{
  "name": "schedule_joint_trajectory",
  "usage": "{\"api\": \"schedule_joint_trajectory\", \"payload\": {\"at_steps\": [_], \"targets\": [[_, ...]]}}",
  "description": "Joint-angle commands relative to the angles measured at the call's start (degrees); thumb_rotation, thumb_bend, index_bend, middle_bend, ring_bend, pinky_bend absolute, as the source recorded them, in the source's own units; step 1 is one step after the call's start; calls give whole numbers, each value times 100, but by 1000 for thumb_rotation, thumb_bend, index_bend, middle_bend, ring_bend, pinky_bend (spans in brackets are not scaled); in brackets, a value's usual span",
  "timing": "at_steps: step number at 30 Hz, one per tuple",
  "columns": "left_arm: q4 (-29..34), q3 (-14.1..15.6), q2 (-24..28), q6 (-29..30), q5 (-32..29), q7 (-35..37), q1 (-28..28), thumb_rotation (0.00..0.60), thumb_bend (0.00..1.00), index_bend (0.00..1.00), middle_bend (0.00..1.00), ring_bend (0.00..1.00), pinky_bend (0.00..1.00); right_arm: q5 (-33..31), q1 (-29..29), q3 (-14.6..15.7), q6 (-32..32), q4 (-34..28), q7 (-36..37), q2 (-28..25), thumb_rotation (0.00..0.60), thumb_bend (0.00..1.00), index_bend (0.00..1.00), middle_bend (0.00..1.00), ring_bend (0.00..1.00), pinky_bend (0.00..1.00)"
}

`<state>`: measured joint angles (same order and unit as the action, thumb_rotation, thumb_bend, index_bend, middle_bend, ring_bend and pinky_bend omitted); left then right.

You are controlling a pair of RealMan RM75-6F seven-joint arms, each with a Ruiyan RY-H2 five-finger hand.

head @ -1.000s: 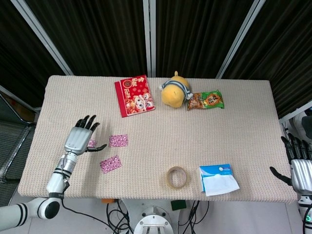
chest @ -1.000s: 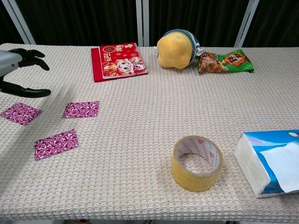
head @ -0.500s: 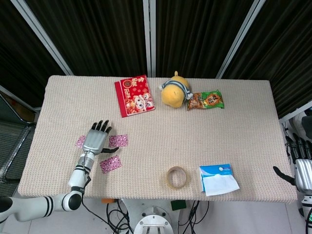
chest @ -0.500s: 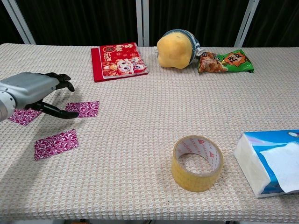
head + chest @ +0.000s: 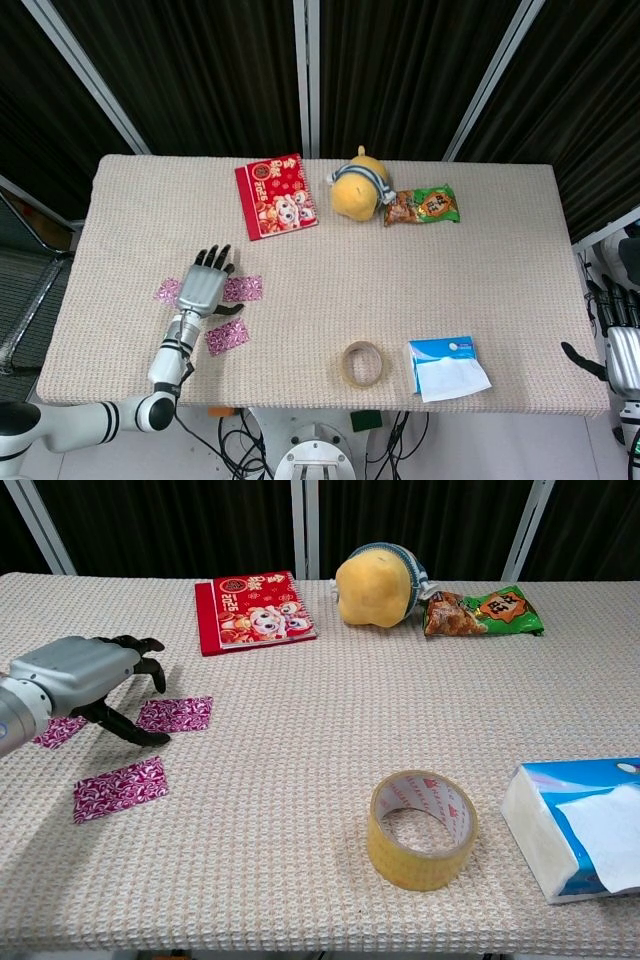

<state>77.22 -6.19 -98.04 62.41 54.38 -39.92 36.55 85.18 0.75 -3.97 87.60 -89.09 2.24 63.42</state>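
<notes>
- Dark curtains hang behind a surface (image 5: 480, 290) covered in a beige woven cloth, and that textured weave matters for anything thin lying on it.
- Along the far edge lie a red booklet (image 5: 276, 196), a yellow plush toy (image 5: 359, 187) and a green snack bag (image 5: 421, 205); these sit well apart from the hands and seem out of harm's way.
- Near the front edge, toward the right corner, sits a blue tissue pack (image 5: 447, 367) with a roll of tape (image 5: 363, 363) just beside it.
- Left hand (image 5: 203, 284) hovers low over the front left part of the surface, fingers spread and slightly curled, holding nothing (in the chest view its thumb reaches down toward the cloth).
- Three pink patterned packets lie around it: the middle packet (image 5: 174, 714) just beside the thumb, the near packet (image 5: 120, 788) closer to the front edge, and the left packet (image 5: 60, 730) partly hidden under the hand.
- Risk, as I judge it: the packets are flat and thin, so fingertips could slide over one and push it across the cloth instead of lifting it.
- Another risk: with three so near each other, a wide grasp could drag a neighbour along or nudge the near packet toward the front edge.
- Right hand (image 5: 620, 350) hangs off the right edge, fingers apart and empty, touching nothing.
</notes>
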Motion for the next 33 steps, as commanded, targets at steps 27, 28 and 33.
{"api": "schedule_joint_trajectory", "payload": {"at_steps": [27,28,33], "targets": [[579,-198,254,121,390,763,-145,600,165,471,61,0,110,-19,26,-7,-69,55,69,5,589,370,0,0,0,0],[689,-199,311,141,362,746,-167,600,165,471,61,0,109,-18,31,-8,-76,52,64,6,589,370,0,0,0,0],[1347,-161,618,385,138,551,-341,600,166,470,61,0,112,-41,89,-36,-152,31,62,-3,591,369,0,0,0,0]]}}
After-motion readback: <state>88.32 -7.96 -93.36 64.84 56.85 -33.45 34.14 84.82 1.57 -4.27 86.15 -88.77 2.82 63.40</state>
